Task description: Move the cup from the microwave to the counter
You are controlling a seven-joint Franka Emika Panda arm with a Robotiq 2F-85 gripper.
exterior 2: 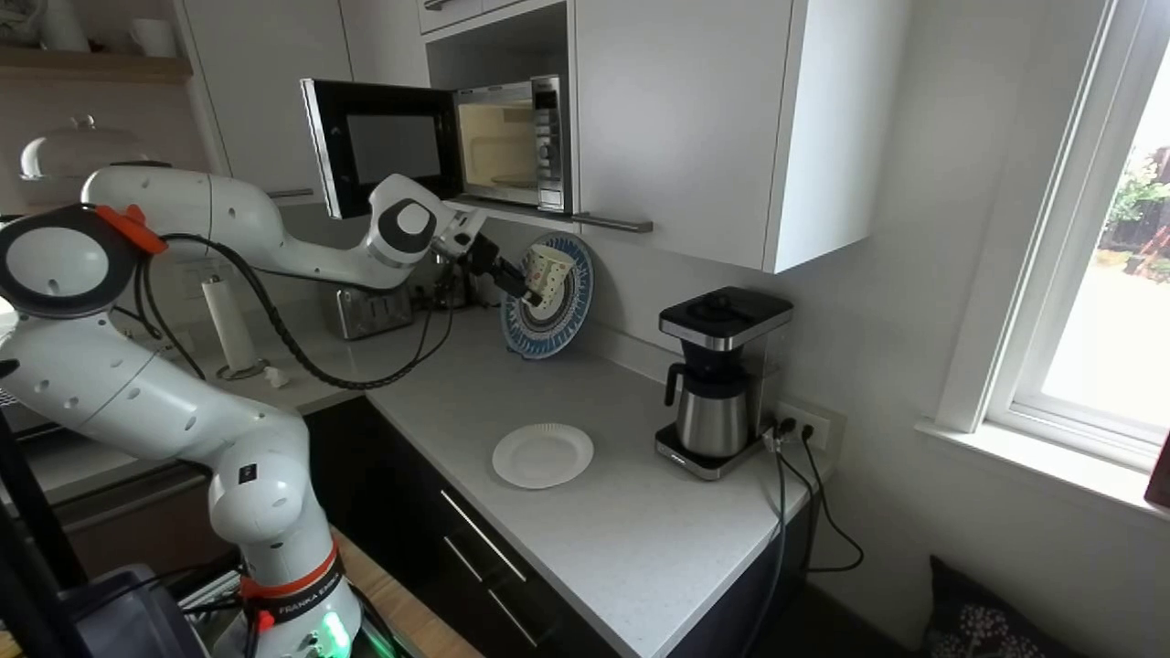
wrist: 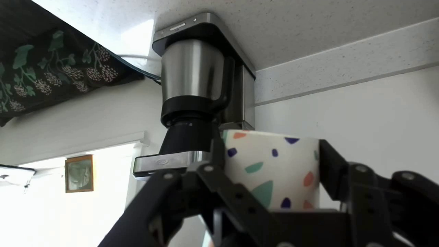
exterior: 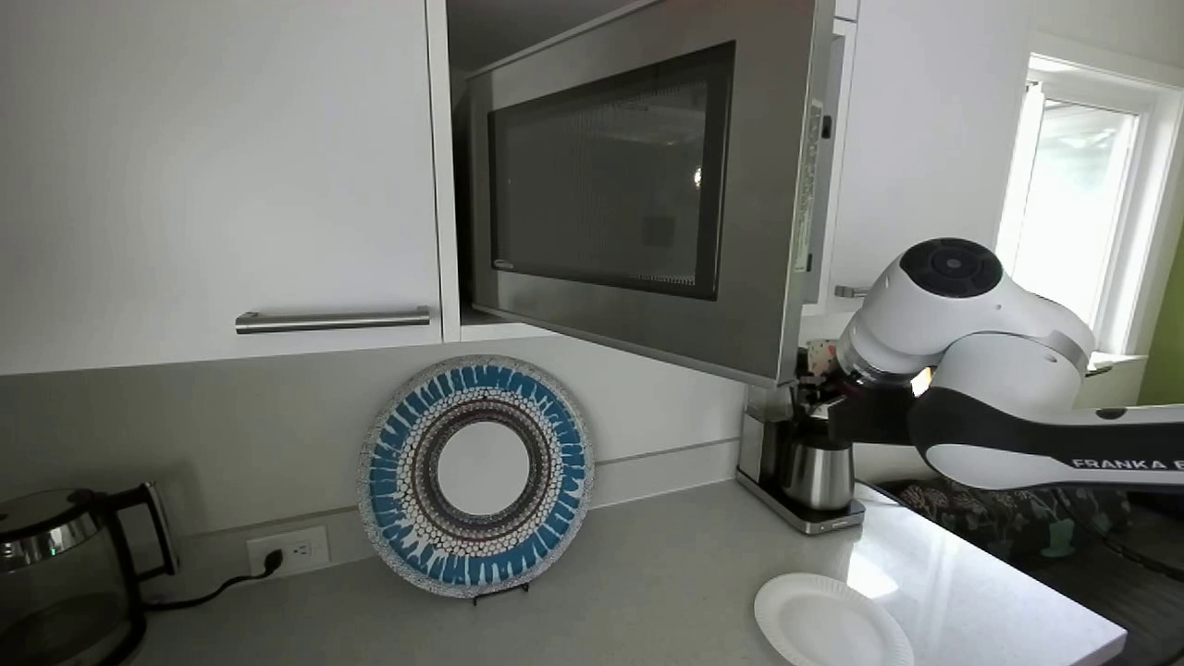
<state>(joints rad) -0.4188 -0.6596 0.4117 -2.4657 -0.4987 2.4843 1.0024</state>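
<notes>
The cup is whitish-cream with orange, teal and dark purple spots. In the wrist view, my gripper (wrist: pixel 271 154) is shut on the cup (wrist: pixel 274 164), with one black finger on each side of it. In an exterior view, the gripper (exterior 2: pixel 523 283) holds the cup (exterior 2: pixel 549 270) in the air, slightly tilted, above the counter (exterior 2: pixel 622 548). In an exterior view, the cup (exterior: pixel 820 355) is mostly hidden behind the arm and microwave door. The microwave (exterior 2: pixel 548 137) stands in the cabinet niche with its door open. Its door (exterior: pixel 768 185) also shows large in an exterior view.
A flat white plate (exterior 2: pixel 544 455) lies on the counter. The coffee maker (exterior 2: pixel 725 322) stands at the counter's end. A blue patterned round plate (exterior: pixel 388 481) leans on the wall. A glass kettle (exterior: pixel 55 573) and a toaster (exterior 2: pixel 373 311) stand farther along. The microwave door juts out.
</notes>
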